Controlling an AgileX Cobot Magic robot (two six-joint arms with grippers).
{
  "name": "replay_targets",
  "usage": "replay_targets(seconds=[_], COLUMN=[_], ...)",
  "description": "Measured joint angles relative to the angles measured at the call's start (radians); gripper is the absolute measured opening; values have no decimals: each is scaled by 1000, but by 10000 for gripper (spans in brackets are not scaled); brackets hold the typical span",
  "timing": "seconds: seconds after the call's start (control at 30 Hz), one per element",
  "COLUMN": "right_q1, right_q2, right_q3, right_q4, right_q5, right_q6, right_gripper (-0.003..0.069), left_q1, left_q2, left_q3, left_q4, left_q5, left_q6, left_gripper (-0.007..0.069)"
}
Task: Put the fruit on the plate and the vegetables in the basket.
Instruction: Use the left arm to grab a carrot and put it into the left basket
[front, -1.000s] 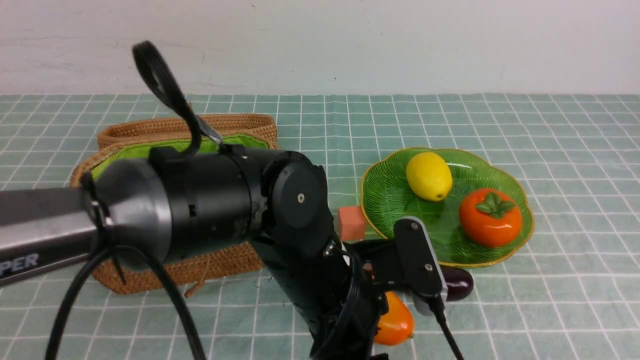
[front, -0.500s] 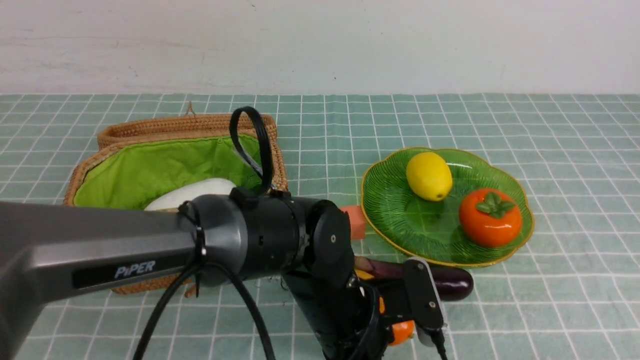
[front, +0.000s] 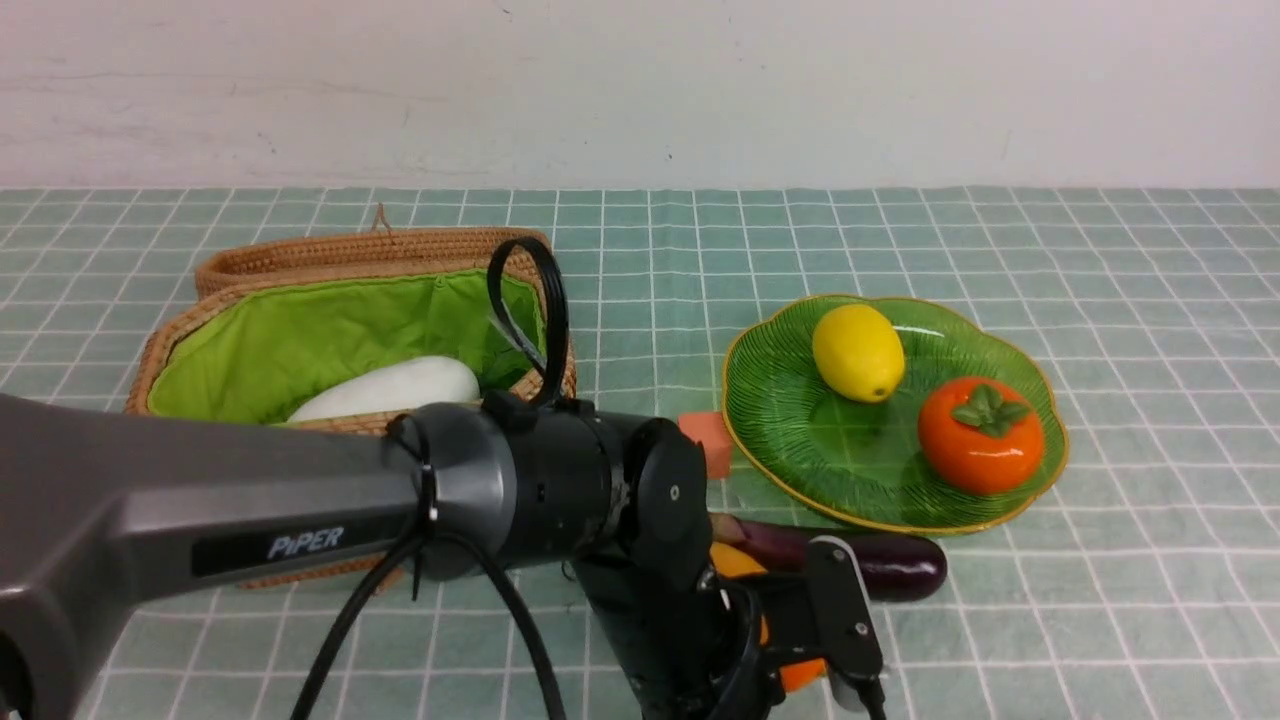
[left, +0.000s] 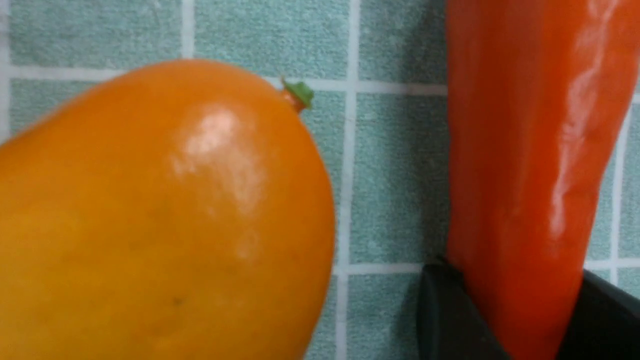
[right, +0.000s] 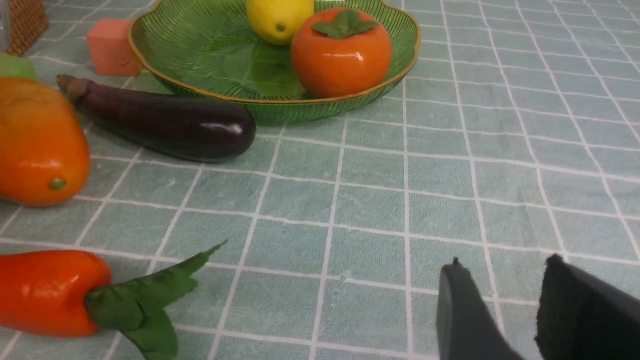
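And between the fingertips of the left pincer (left: 515, 305), the glossy red-orange carrot-like piece (left: 535, 150)! Just beyond the pincer, the elongated orange-yellow mango (left: 165, 225); farther out, the long dark purple eggplant (front: 870, 563). Beyond and right, the wavy ribbed green dish (front: 830, 470) holds the oval yellow lemon (front: 858, 353) and round orange-red persimmon (front: 980, 436). Beyond and left, the white radish (front: 395, 388) lies in the tan wicker basket (front: 150, 360).

Saw a pink cube (front: 712, 443) on the green cloth (front: 1150, 400), well lined with a white grid. Spotted a green cube (right: 17, 66), partly out of view, near but apart from the pink cube. Noticed a pale, faintly scuffed wall (front: 640, 90) beyond.
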Motion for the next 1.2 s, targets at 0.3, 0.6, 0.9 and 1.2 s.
replay_targets(seconds=[0.3, 0.6, 0.9, 1.2], right_q1=[0, 0, 0, 0], right_q2=[0, 0, 0, 0], right_q3=[0, 0, 0, 0], right_q4=[0, 0, 0, 0], right_q5=[0, 0, 0, 0], right_q6=[0, 0, 0, 0], right_gripper=[242, 242, 242, 242], left_q1=[1, 207, 647, 735], left_q2=[-113, -386, -430, -355], left_q3=[-39, -124, -128, -128], left_q4=[153, 305, 309, 390], left_q5=[94, 252, 235, 101], left_q6=[-76, -139, -153, -196], left_gripper=[242, 242, 242, 242])
